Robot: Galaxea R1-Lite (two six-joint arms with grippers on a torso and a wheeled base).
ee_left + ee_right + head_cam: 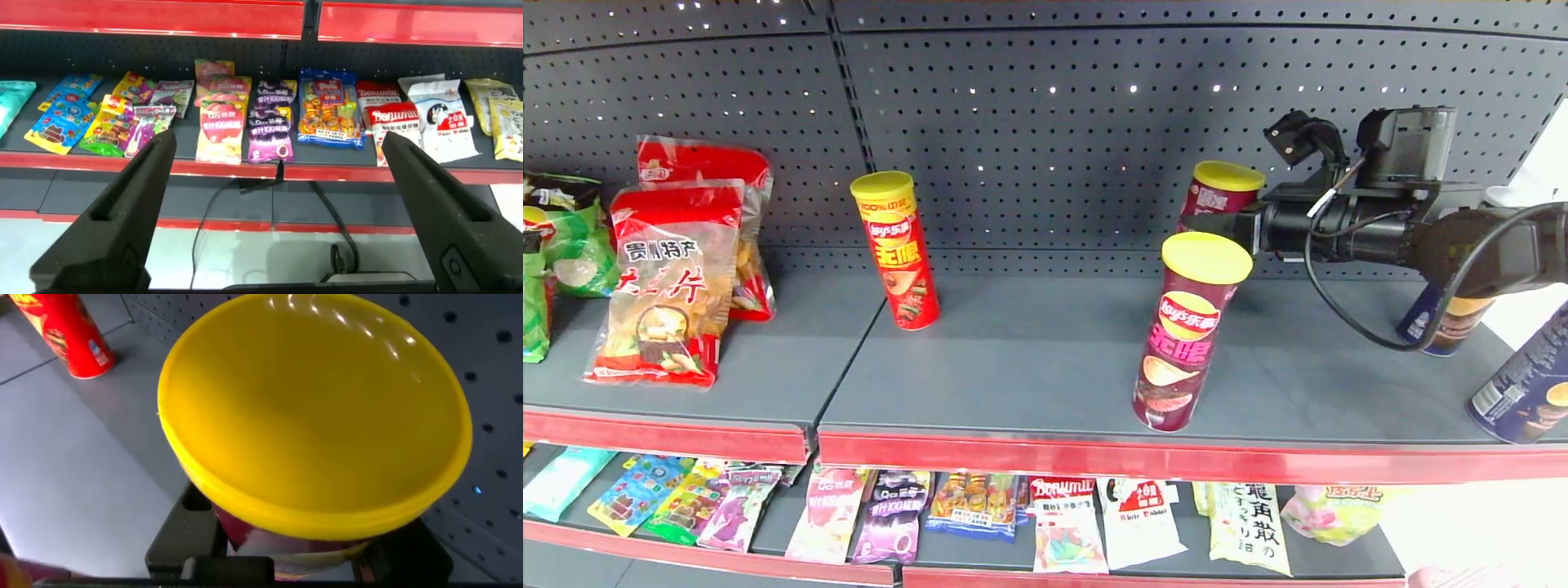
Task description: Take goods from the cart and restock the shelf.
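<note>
The right gripper (pixel 1223 222) comes in from the right end of the upper shelf (pixel 1045 367). Its jaws are closed on a maroon chip can (pixel 1217 192) just under the yellow lid (pixel 315 408). This can sits toward the back, close to the pegboard wall (pixel 1054 122). Its base is hidden, so I cannot tell whether it rests on the deck.

Just in front of it, nearer the red front lip (pixel 1094 457), stands a second maroon can (pixel 1184 351), leaning slightly. A broad bare stretch of grey deck lies between this pair and a red chip can (pixel 898 253), which stands upright near the back, just right of the panel seam (pixel 849 359).

More bare deck runs to the right under the arm, as far as a dark blue can (pixel 1441 327) behind the forearm. Another blue can (pixel 1523 384) tilts at the right edge, close to the lip.

Left of the seam, red-and-clear snack bags (pixel 666 286) lean in a row from the front toward the wall, with green bags (pixel 572 237) beside them at the far left.

The left gripper (pixel 278 212) hangs low with its jaws spread wide and nothing between them. It faces the lower shelf (pixel 245 167), where flat candy packets (pixel 270 118) lie side by side along the deck.
</note>
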